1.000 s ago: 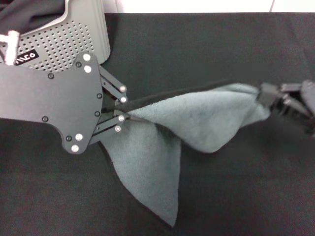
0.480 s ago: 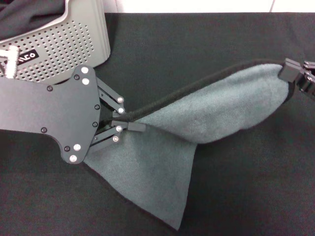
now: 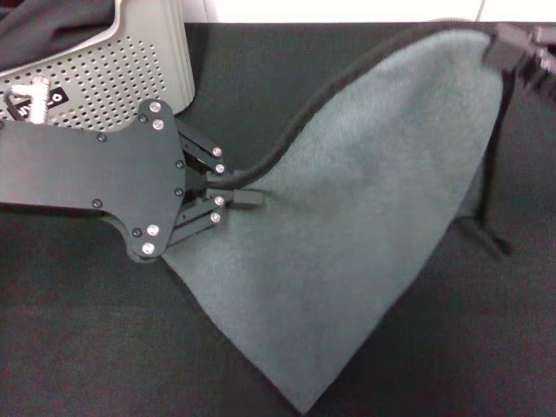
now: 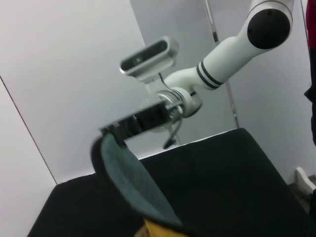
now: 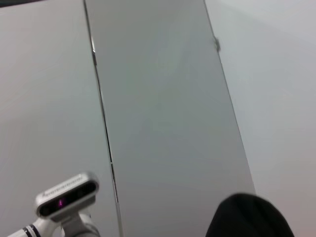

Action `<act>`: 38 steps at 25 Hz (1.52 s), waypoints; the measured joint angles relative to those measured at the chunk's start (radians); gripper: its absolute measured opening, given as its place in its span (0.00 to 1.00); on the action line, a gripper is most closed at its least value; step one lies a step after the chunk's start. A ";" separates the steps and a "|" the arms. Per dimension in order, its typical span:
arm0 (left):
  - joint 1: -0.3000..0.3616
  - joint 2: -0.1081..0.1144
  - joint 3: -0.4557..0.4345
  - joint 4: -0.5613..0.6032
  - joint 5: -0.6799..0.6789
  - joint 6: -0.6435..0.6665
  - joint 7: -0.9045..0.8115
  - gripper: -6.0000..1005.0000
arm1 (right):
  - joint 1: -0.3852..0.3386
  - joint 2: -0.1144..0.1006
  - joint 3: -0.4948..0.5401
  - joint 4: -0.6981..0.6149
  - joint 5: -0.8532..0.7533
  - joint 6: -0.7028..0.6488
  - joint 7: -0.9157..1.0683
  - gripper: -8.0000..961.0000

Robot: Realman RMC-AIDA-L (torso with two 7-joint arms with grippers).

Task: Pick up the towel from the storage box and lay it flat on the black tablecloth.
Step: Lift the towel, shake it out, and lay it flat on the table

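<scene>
Grey-green towel [image 3: 365,200] stretched above black tablecloth [image 3: 104,347]; L end effector [image 3: 248,198] & R end effector [image 3: 508,43] grip its edge.

The head view looks steeply down, close over the black tablecloth [image 3: 365,78]. The left wrist view faces level across it toward the right arm [image 4: 222,59]; both share the towel [image 3: 365,217]. The right wrist view tilts up at walls.

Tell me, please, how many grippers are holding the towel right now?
2. The left gripper pinches the towel at its dark edge near the storage box; the right gripper holds a far corner, high above the black tablecloth.
</scene>
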 joint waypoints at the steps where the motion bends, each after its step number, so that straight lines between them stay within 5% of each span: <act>1: 0.000 0.000 0.007 -0.012 0.001 -0.005 0.000 0.06 | 0.006 -0.001 0.001 -0.013 0.006 0.005 0.007 0.02; 14: -0.030 0.001 0.110 -0.167 0.073 -0.111 0.021 0.07 | 0.102 -0.010 0.053 -0.151 0.020 0.031 0.095 0.02; 38: -0.069 0.001 0.108 -0.324 0.074 -0.157 0.093 0.06 | 0.115 -0.012 0.052 -0.245 0.140 0.022 0.171 0.02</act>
